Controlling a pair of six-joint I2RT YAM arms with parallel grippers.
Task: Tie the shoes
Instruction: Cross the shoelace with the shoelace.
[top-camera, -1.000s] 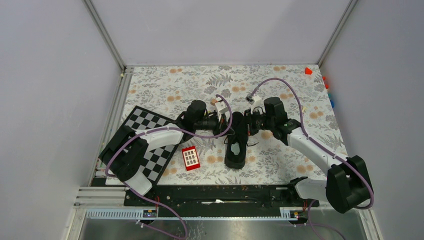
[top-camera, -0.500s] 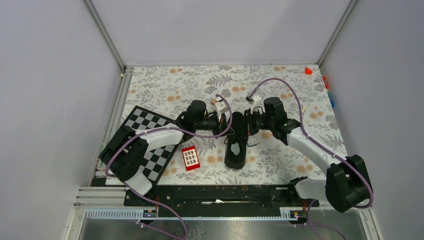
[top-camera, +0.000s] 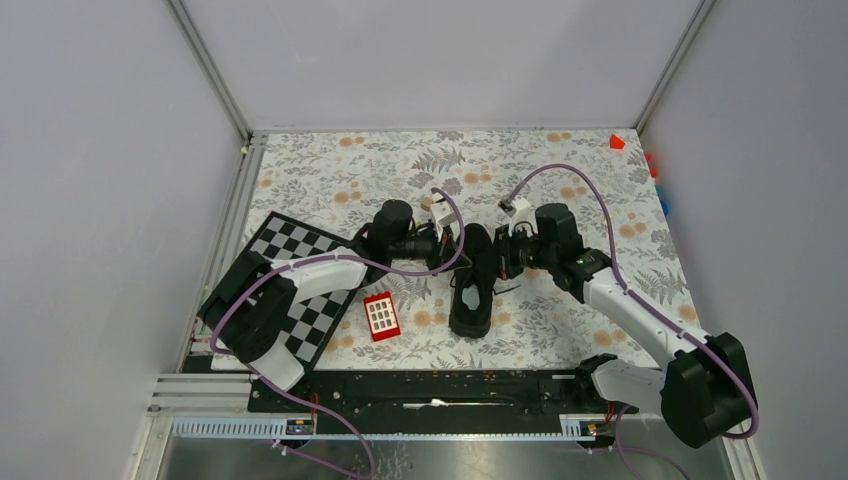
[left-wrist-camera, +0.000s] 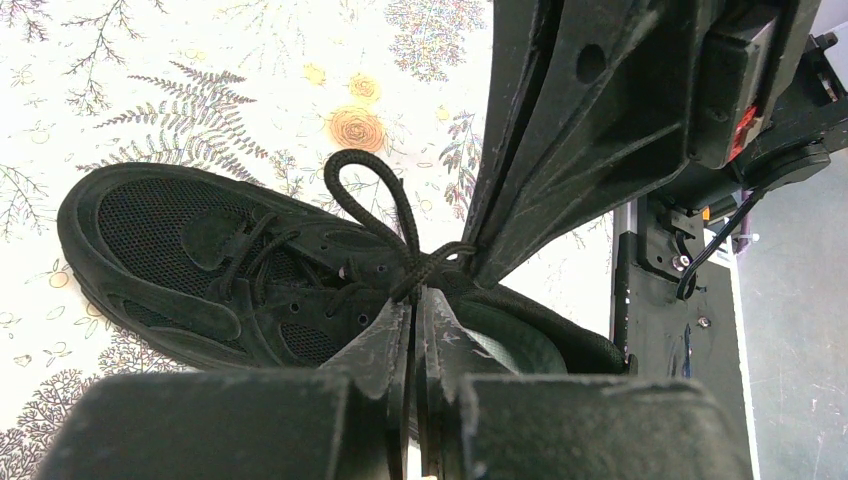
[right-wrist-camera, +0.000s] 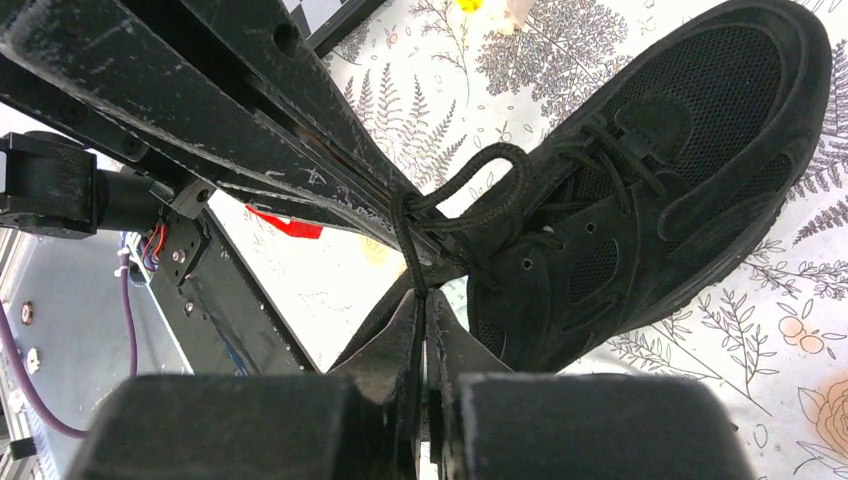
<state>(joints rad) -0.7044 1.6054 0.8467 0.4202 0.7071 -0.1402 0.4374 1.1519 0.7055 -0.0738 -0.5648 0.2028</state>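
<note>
The black shoe (top-camera: 471, 285) lies mid-table, toe away from the arm bases, its pale insole showing. My left gripper (top-camera: 449, 253) and my right gripper (top-camera: 498, 257) are close together above its middle. In the left wrist view the shoe (left-wrist-camera: 190, 250) has a lace loop (left-wrist-camera: 362, 190) standing up from a knot, and my left gripper (left-wrist-camera: 418, 297) is shut on the lace just below that knot. In the right wrist view my right gripper (right-wrist-camera: 421, 297) is shut on a lace strand that runs up to a loop (right-wrist-camera: 487, 180) beside the shoe (right-wrist-camera: 660, 190).
A red block with white squares (top-camera: 381, 316) lies left of the shoe's heel, next to a checkerboard (top-camera: 292, 285). Small coloured blocks (top-camera: 617, 142) sit at the far right corner and along the right wall. The black rail (top-camera: 430, 390) runs along the near edge.
The right arm's wrist has shifted a little to the right, away from the shoe, still shut on the lace. The left arm and the shoe have stayed put.
</note>
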